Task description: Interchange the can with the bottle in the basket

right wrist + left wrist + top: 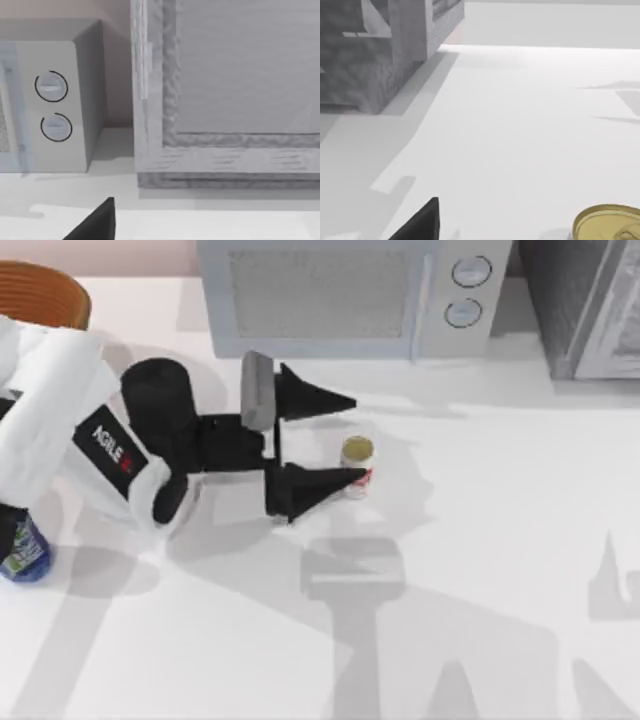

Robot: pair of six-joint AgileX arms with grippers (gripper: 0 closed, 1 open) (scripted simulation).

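Note:
The can (357, 454), red and white with a dull gold top, stands upright on the white table in front of the microwave. My left gripper (345, 438) is open and level with it. The can sits between the two black fingers, close against the nearer finger (318, 483) and well clear of the far one (318, 398). In the left wrist view the can's gold top (609, 224) shows beside one finger (420, 225). The blue bottle (24, 552) stands on the table at the left edge, partly hidden by my left arm. The basket (42, 292) sits at the far left corner.
A microwave (350, 295) stands at the back, just beyond the can. A grey cabinet (585, 305) fills the back right corner. In the right wrist view, a finger (95, 224) of my right gripper faces the microwave's knobs (52, 105) and the cabinet (235, 90).

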